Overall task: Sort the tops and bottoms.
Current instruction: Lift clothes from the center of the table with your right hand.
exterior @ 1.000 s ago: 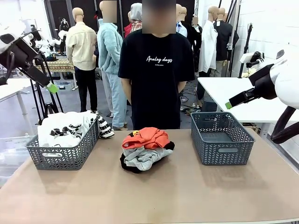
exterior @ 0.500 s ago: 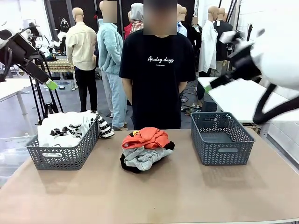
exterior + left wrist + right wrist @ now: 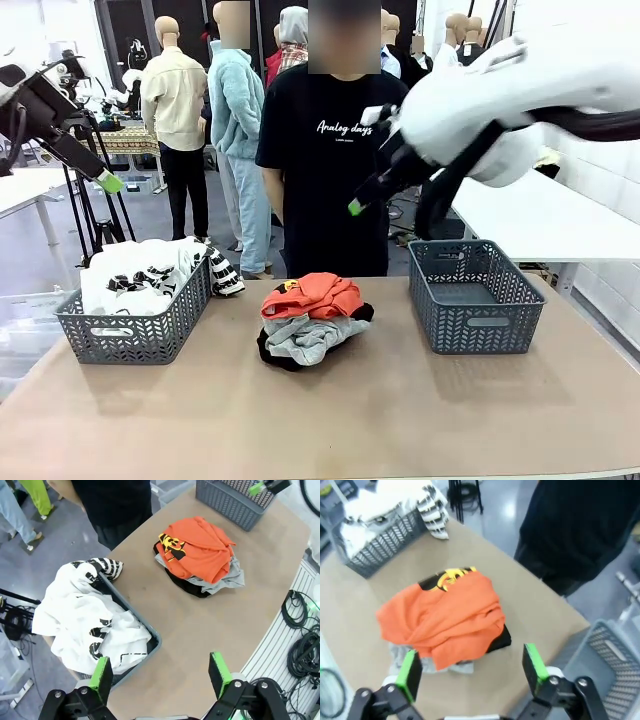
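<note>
I can read only one text: "Analog days", in white script letters on the chest of the person's black tee (image 3: 335, 190). A smaller line under it is too small for me.

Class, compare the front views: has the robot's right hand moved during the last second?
Yes. The right hand swung left, from above the right basket to left of it.

We see only the edges of the black garment (image 3: 266, 349), buried under the orange shirt (image 3: 308, 295) and grey shirt (image 3: 312, 338). The right arm (image 3: 500, 90) is blurred, and the left arm (image 3: 14, 80) runs off the picture's edge.
</note>
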Available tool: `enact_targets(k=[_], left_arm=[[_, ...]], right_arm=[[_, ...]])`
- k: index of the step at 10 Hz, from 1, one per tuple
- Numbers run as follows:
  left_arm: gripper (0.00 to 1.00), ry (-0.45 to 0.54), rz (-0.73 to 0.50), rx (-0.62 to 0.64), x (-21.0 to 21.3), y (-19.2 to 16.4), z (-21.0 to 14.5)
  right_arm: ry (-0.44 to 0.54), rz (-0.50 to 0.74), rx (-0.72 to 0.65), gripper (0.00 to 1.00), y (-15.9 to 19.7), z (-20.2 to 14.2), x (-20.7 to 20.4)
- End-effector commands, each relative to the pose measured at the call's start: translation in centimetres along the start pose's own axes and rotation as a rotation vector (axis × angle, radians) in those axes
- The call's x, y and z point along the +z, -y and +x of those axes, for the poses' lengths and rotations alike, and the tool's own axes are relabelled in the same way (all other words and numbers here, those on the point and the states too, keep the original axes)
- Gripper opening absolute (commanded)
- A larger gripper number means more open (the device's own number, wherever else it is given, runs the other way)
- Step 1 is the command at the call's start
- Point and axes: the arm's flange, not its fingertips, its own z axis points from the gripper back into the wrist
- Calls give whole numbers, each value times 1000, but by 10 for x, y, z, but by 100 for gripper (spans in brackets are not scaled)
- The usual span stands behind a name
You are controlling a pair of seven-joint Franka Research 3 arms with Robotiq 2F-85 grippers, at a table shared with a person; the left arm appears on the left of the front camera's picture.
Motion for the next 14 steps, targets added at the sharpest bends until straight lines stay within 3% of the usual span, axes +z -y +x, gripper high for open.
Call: enact_targets(k=[1,3,4,5,7,11,14], left_arm=[[100,-1,8,10,1,1,1],[100,-1,8,10,1,1,1],[100,-1,8,10,1,1,1],[100,-1,8,10,1,1,1],[100,-1,8,10,1,1,1],[100,-1,8,10,1,1,1],[100,-1,8,10,1,1,1]], right_arm=[[69,0,-2,100,-10,-2,37],[69,0,-2,100,-10,-2,37],[7,-14,6,100,0,5,3],[37,64,-13,100,3,-4,16],[12,83,5,100,16,20,-21],[-213,119,9,100,23,70,-123],[-326,116,-4,100,27,65,-172]])
